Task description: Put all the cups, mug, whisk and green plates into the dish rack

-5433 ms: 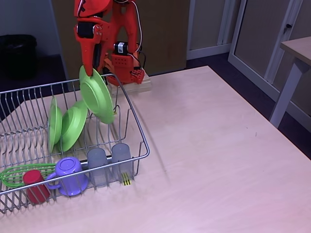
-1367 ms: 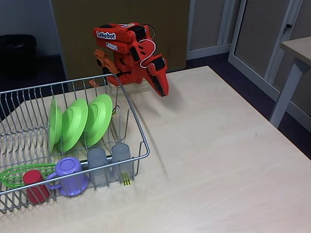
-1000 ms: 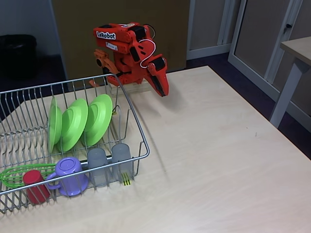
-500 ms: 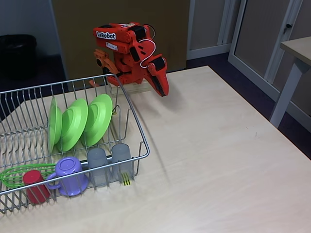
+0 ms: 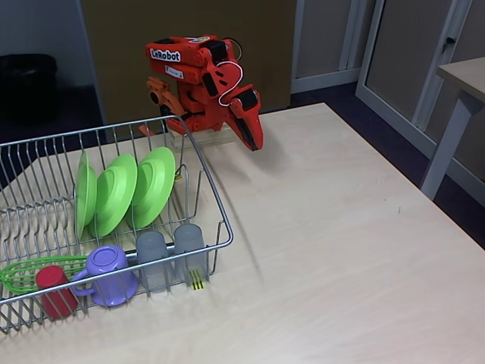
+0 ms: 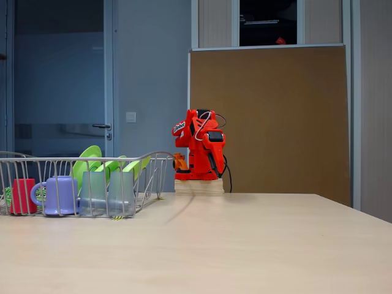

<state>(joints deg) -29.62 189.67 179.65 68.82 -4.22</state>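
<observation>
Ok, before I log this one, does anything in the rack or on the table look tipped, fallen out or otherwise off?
Nothing stands out. The three green plates lean in a row in the dish rack, with the two tumblers, the mug, the red cup and the whisk along its near side. The gripper is folded back by the arm's base.

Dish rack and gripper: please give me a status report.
Gripper shut, empty, folded beside dish rack. Three green plates, mug, cups, whisk all racked. Nothing in the way.

Soft, even room light; both fixed views sharp. The dish rack (image 5: 114,220) throws a faint shadow rightward across the pale table (image 5: 341,250).
</observation>
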